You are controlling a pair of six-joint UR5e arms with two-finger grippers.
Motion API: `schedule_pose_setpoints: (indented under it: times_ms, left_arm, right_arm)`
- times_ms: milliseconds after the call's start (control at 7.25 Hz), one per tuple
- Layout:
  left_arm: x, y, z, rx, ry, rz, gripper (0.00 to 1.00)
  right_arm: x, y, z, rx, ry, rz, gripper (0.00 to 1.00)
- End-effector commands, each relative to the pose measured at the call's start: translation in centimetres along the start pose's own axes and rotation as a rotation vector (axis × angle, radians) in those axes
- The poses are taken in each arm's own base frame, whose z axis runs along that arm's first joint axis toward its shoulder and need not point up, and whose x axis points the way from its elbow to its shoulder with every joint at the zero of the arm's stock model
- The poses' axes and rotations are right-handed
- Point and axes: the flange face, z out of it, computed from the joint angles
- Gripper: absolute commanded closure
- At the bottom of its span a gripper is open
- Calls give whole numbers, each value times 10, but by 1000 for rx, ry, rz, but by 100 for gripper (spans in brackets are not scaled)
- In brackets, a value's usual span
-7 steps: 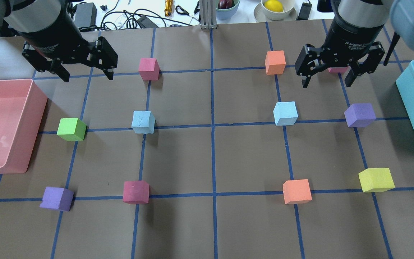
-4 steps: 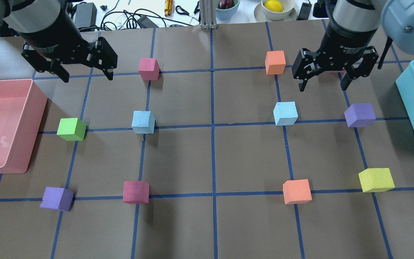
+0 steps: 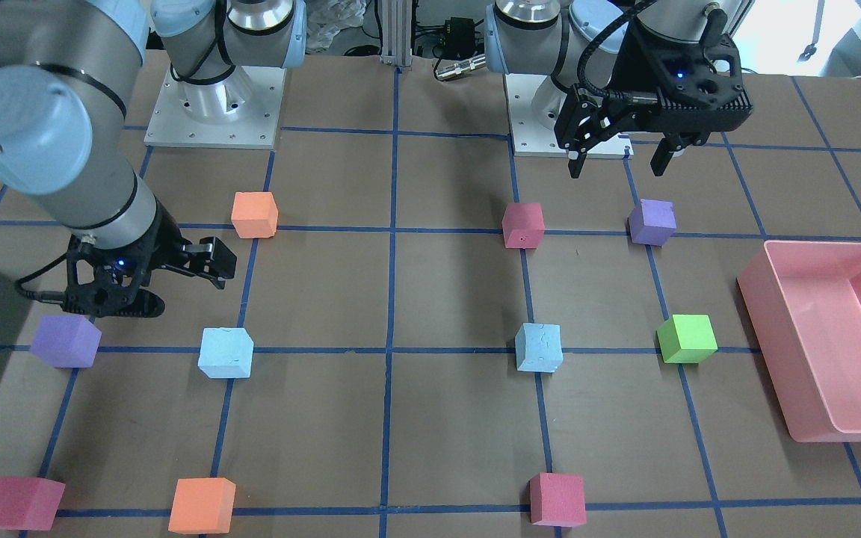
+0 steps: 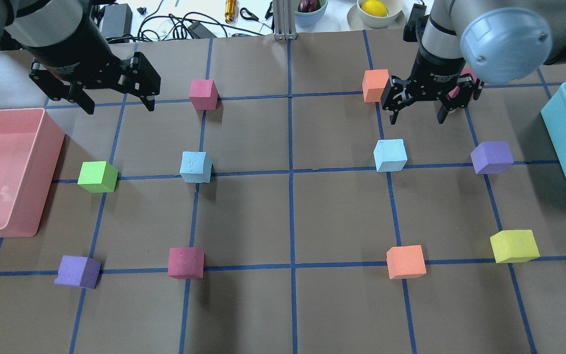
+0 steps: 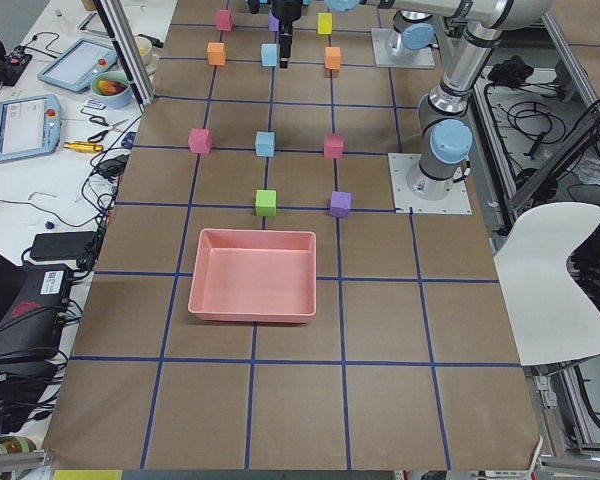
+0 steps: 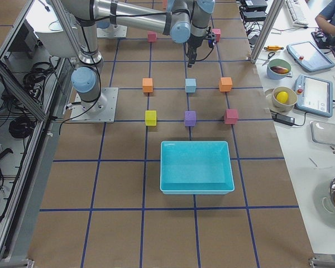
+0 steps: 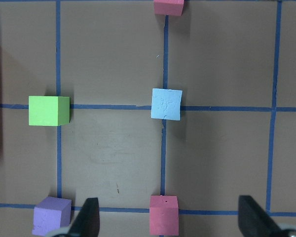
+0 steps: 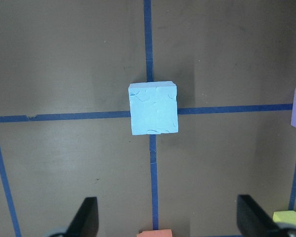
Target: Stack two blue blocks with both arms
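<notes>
The right gripper [image 4: 417,118] has come lower toward the right blue block [image 4: 390,155] on the tabletop [image 4: 342,216], released like the left gripper [image 4: 120,105] beyond the left blue block [image 4: 196,166]; an off-centre descent may knock the block aside.

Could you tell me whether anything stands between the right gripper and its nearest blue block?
Nothing visible does. The right gripper hangs open beyond the blue block; only bare table lies between them.
</notes>
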Motion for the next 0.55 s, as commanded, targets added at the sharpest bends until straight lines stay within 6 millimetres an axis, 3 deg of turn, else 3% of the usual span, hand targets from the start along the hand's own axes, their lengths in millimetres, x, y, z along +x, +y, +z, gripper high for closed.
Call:
schedule_pose_setpoints:
  times_ms: [0, 276, 414]
  left_arm:
    - [-1, -1, 5, -9, -4, 3, 0]
    - [-1, -2, 6, -11, -2, 1, 0]
    - [-1, -2, 6, -11, -1, 0, 0]
  right_arm:
    - [-1, -12, 54, -5, -2, 3, 0]
    - [-1, -6, 98, -25, -4, 14, 0]
    - [-2, -8, 106, -5, -4, 14, 0]
